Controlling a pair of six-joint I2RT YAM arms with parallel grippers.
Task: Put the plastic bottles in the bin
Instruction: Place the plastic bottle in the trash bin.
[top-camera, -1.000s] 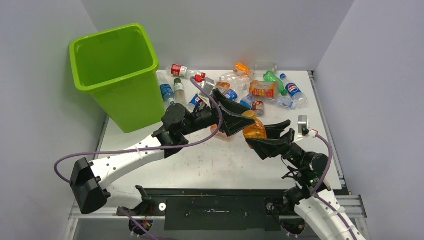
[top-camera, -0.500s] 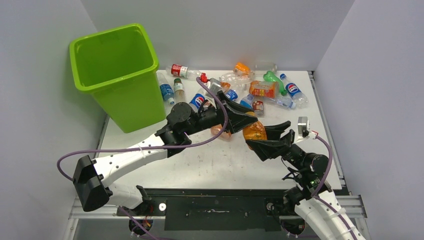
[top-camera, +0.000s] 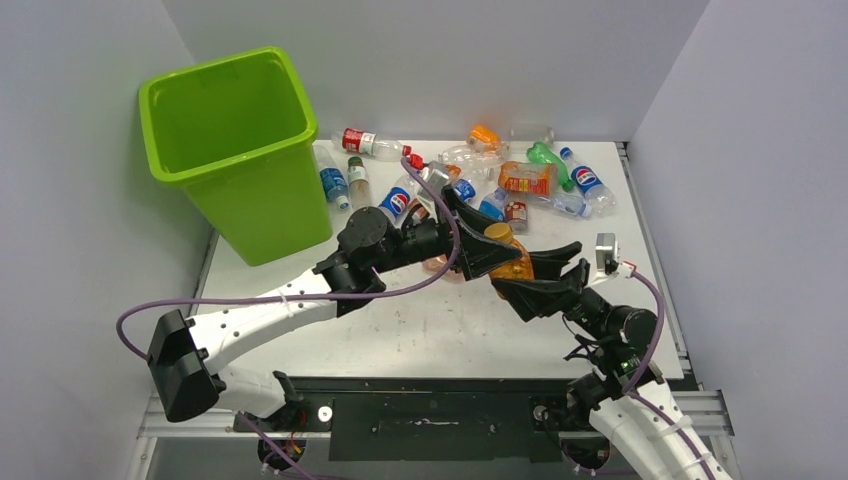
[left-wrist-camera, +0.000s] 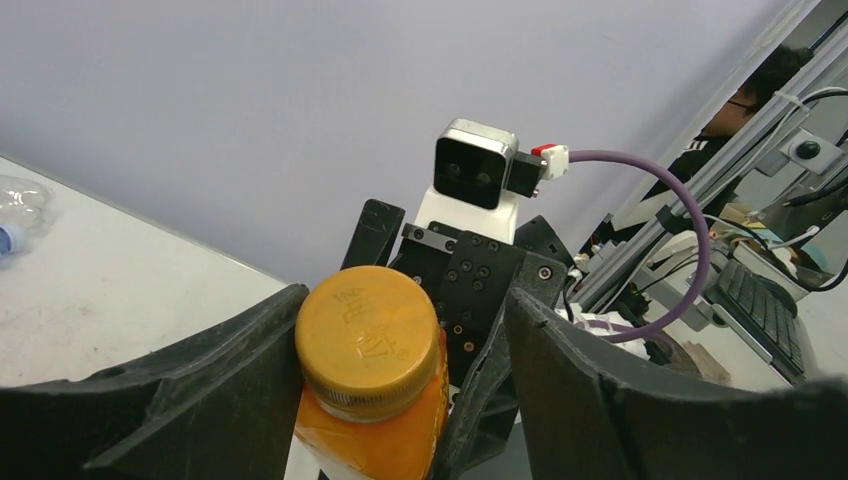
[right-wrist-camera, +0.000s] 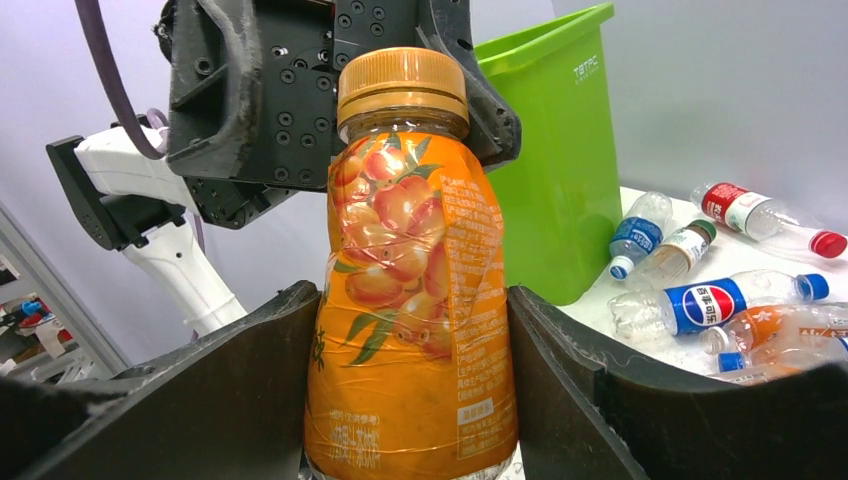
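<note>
An orange juice bottle (right-wrist-camera: 410, 300) with an orange cap is held tilted between my right gripper's (right-wrist-camera: 412, 292) fingers, which are shut on its body above the table (top-camera: 400, 320). My left gripper (left-wrist-camera: 405, 300) reaches in from the left around the cap (left-wrist-camera: 370, 335). Its left finger touches the cap and a gap shows on the other side, so it is open. From above, the bottle (top-camera: 510, 262) sits between both grippers at centre. The lime-green bin (top-camera: 270, 210) stands at the back left. Several more plastic bottles (top-camera: 520, 180) lie at the back of the table.
A red-labelled bottle (top-camera: 365, 142) and two small bottles (top-camera: 340, 182) lie next to the bin's right side. A blue-labelled bottle (top-camera: 395, 203) lies just behind the left arm. Grey walls close in the back and both sides. A purple cable (top-camera: 300, 297) trails along the left arm.
My left gripper has shifted right and slightly nearer, over the orange bottle's cap end. The right gripper and the bottle have stayed where they were.
</note>
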